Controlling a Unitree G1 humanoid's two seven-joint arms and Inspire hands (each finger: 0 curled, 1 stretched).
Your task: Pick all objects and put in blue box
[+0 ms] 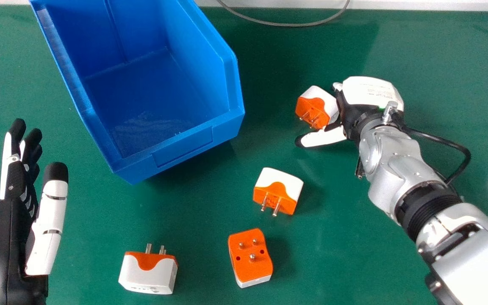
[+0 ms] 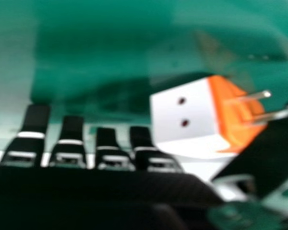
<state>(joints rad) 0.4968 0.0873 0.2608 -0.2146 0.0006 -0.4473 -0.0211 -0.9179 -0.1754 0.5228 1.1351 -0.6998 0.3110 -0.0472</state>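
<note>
My right hand [image 1: 369, 94] is low over the table, thumb stretched out, with an orange and white plug adapter [image 1: 317, 106] against its palm side. In the right hand view, that adapter [image 2: 187, 117] sits between the fingers of my open right hand [image 2: 71, 143] and the thumb. Three more adapters lie nearer: one with two pins showing [image 1: 278, 190], one with pins facing up [image 1: 250, 256], one with pins pointing away [image 1: 148, 273]. The blue box [image 1: 184, 148] stands at the back, left of centre. My left hand [image 1: 49, 224] is open at the left.
A grey cable [image 1: 286, 24] curves along the far edge of the green table [image 1: 460, 106]. The box's low front wall faces the loose adapters. My silver right forearm crosses the right side of the table.
</note>
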